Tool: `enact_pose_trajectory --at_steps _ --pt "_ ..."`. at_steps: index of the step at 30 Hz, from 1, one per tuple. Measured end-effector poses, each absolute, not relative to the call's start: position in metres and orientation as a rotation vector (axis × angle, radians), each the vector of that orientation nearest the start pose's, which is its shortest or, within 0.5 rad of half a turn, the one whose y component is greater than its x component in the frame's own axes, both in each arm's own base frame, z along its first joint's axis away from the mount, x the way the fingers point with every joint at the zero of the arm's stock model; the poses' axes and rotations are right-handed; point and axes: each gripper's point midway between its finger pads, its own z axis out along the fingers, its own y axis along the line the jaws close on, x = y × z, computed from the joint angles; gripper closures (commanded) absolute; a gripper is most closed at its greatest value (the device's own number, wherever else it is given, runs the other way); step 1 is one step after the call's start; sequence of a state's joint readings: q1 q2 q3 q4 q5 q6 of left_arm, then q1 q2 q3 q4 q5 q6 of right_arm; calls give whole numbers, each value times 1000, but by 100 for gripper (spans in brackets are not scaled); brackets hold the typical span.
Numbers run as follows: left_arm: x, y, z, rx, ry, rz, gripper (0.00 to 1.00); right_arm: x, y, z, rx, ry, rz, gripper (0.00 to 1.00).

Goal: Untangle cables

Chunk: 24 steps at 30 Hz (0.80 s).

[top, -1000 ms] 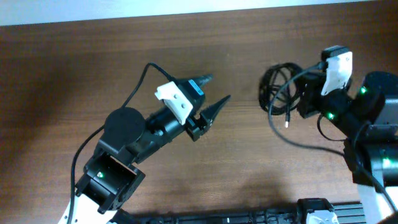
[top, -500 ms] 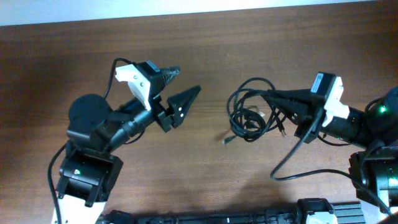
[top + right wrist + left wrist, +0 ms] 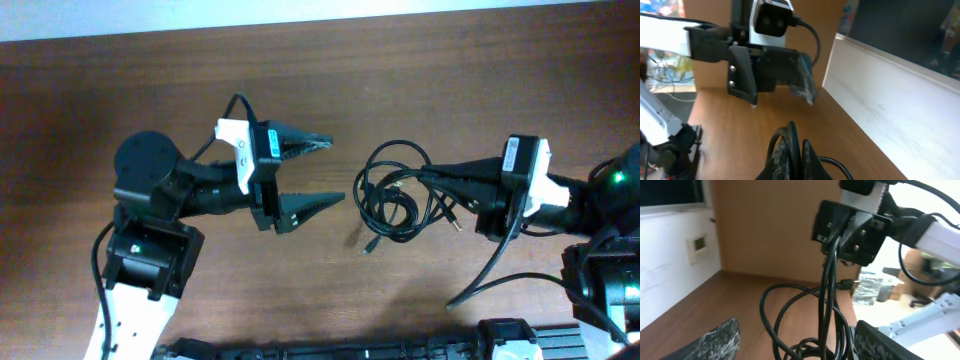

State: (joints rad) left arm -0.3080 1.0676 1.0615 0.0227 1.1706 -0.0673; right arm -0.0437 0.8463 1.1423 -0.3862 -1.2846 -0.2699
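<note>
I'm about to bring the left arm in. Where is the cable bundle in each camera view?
Overhead: the cable bundle lies right of centre, its right side pinched in the right gripper.
Left wrist: cable bundle in the middle, running down from the right gripper at the top.
Right wrist: cable bundle at bottom centre, in the right gripper.
Shared landmark: the right gripper, shut on the bundle, shows in all three.

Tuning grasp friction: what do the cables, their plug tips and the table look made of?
The cables: black, smooth jacket with a slight sheen, probably rubber or PVC; they bend in loose loops. One plug tip: pale glint, likely metal, but too small to confirm. The table: brown wood grain, matte; solid wood or laminate, can't tell.
</note>
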Motion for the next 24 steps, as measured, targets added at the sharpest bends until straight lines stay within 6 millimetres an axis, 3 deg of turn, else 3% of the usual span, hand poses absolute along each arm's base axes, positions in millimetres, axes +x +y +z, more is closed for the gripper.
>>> enact_pose_trajectory --at_steps 7,11,17,22,23,24 --pt "236 -244 383 1126 1335 -1259 28 176 161 434 -1154 1178 862 96" --pt "244 -249 370 1112 1390 -1316 18 174 162 436 -1168 1162 868 96" --pt "223 -275 360 1187 1389 -1428 9 173 162 436 -1173 1157 872 96" --pt "212 -287 357 1226 1380 -1468 16 172 162 436 -1176 1154 876 96" --pt "214 -288 355 1225 1387 -1472 22 171 162 436 -1178 1153 878 96" --pt "215 -288 352 1223 1395 -1477 36 171 162 436 -1179 1152 878 96"
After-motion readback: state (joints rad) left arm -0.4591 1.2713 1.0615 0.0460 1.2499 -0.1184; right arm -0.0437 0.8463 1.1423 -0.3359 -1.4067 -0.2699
